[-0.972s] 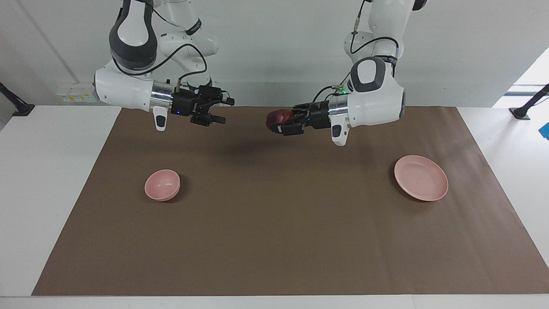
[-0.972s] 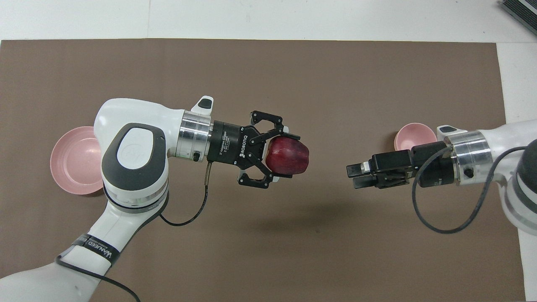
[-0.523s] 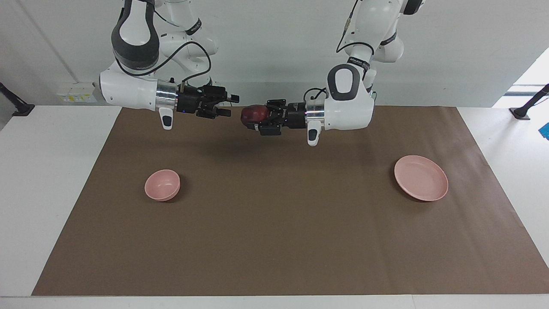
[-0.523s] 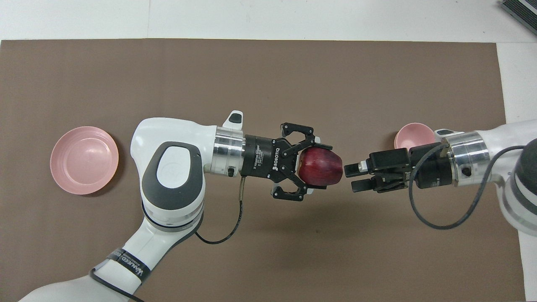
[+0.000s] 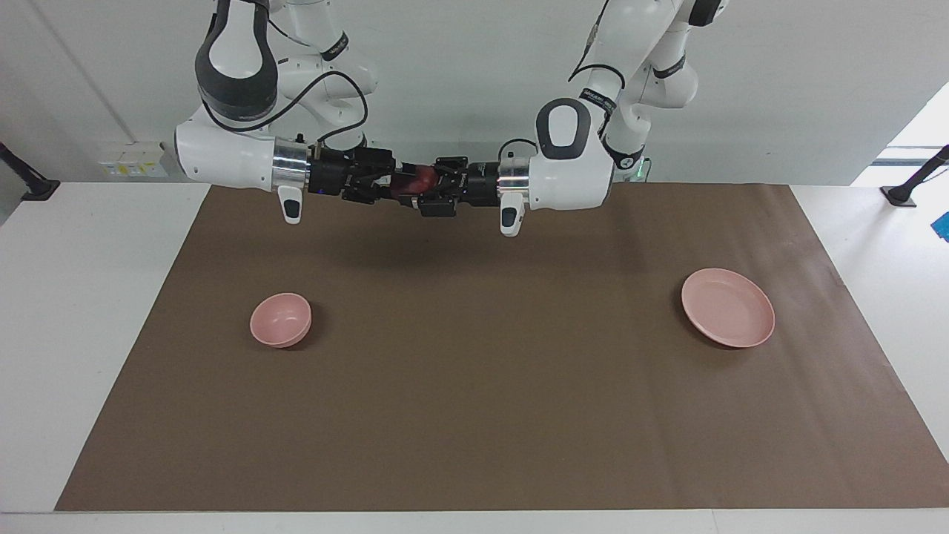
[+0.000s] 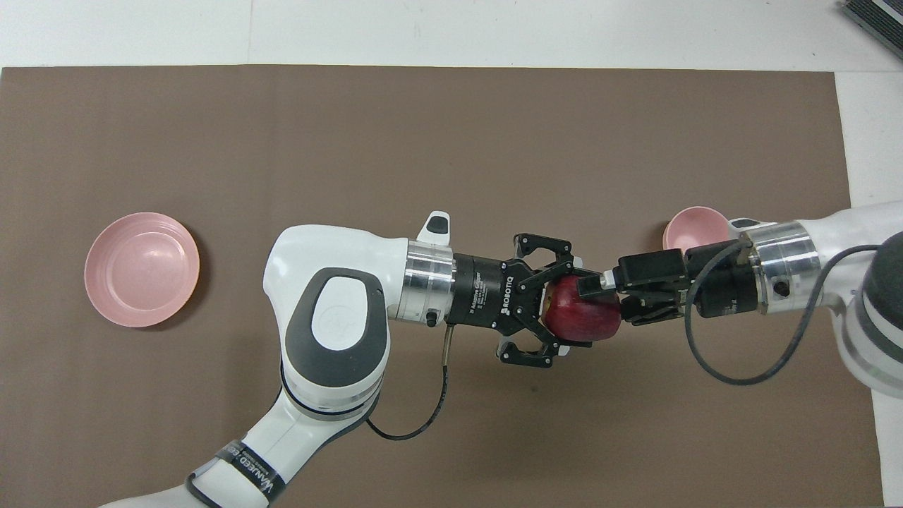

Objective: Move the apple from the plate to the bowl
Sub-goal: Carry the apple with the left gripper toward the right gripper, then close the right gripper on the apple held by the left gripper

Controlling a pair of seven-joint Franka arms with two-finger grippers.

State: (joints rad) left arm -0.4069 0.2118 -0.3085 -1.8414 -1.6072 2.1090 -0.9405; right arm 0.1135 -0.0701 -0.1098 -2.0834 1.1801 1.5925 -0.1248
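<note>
The dark red apple (image 6: 585,323) hangs in the air over the middle of the brown mat, nearer to the robots than the dishes, with my left gripper (image 6: 566,310) shut on it. My right gripper (image 6: 594,296) is open, and its fingers reach around the apple's free side from the other arm's end. In the facing view the apple (image 5: 424,179) shows as a red patch between the left gripper (image 5: 428,191) and the right gripper (image 5: 404,187). The pink plate (image 5: 728,307) (image 6: 141,269) lies bare. The small pink bowl (image 5: 280,319) (image 6: 695,226) stands partly under my right arm.
A brown mat (image 5: 474,415) covers most of the white table (image 5: 89,311). The plate lies toward the left arm's end and the bowl toward the right arm's end. A dark object (image 6: 875,17) sits at the table's corner farthest from the robots.
My left gripper has carried the apple toward the right arm's end. The right gripper, still open, now has its fingers around the apple instead of a gap away. The plate is uncovered.
</note>
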